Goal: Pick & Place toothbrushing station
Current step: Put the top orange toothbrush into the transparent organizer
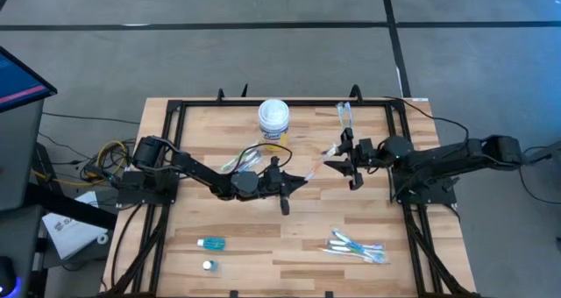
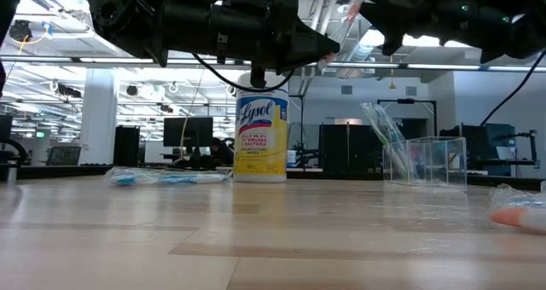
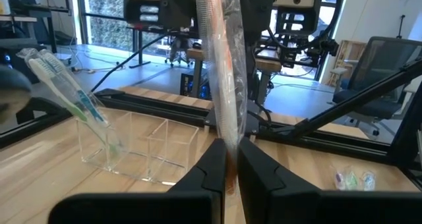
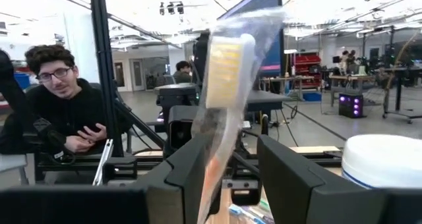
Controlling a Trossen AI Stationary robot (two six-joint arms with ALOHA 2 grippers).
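Hovering mid-table, both arms meet over one wrapped toothbrush (image 1: 317, 167), which spans the gap between them near the centre of the high view, likely a handover or a pull to strip the wrapper. Left gripper (image 1: 296, 180) has its fingers pinched nearly closed on one end of the wrapped brush (image 3: 224, 85); the left wrist view shows the plastic sleeve rising straight out from between the fingertips. Right gripper (image 1: 337, 160) sits at the other end with fingers partly apart, the brush head and its crinkled wrap (image 4: 227, 72) standing between them; whether they actually clamp it I cannot tell, a gap shows on one side. Held in the air this way, the brush stays clear of the table while the clear holder (image 1: 344, 116), upper right of the high view, waits as the probable drop spot. Counts: one clear compartment holder with what looks like two wrapped brushes leaning in it (image 3: 66, 85); one wrapped brush in the air; a small pile of wrapped toothbrushes (image 1: 358, 247) at lower right, roughly three, hard to separate; one small blue tube (image 1: 211, 243) at lower left with one small cap-like piece (image 1: 208, 265) just below it; one white-lidded canister (image 1: 273, 119) at top centre.
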